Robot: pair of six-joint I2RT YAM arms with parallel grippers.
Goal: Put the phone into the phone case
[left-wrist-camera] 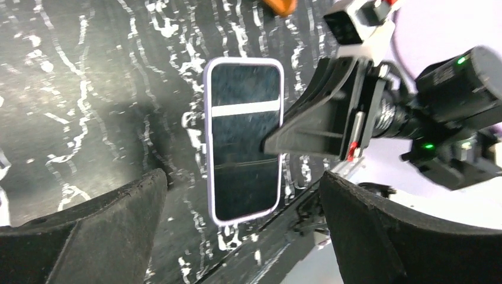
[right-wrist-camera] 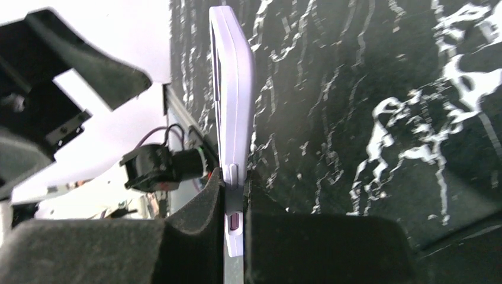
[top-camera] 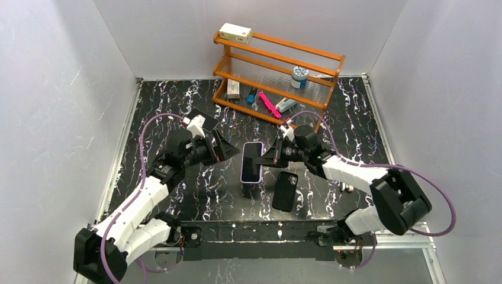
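Note:
My right gripper [top-camera: 267, 158] [right-wrist-camera: 235, 195] is shut on one long edge of a lavender-edged phone [top-camera: 251, 161] [right-wrist-camera: 234, 89] and holds it screen up above the table. Its dark screen carries a white strip [left-wrist-camera: 245, 109]. My left gripper [top-camera: 228, 147] [left-wrist-camera: 241, 177] stands open just left of the phone, its fingers [left-wrist-camera: 118, 225] wide apart and touching nothing. The phone case [top-camera: 285, 190], matte black with a camera cutout at one corner, lies flat on the table right of the phone, below the right gripper.
A wooden rack [top-camera: 278, 65] stands at the back with a box [top-camera: 235, 32] on top, a jar [top-camera: 299, 76] on its shelf and small items, one of them a pink piece [top-camera: 269, 103], at its foot. White walls close in the marbled black table [top-camera: 177, 100].

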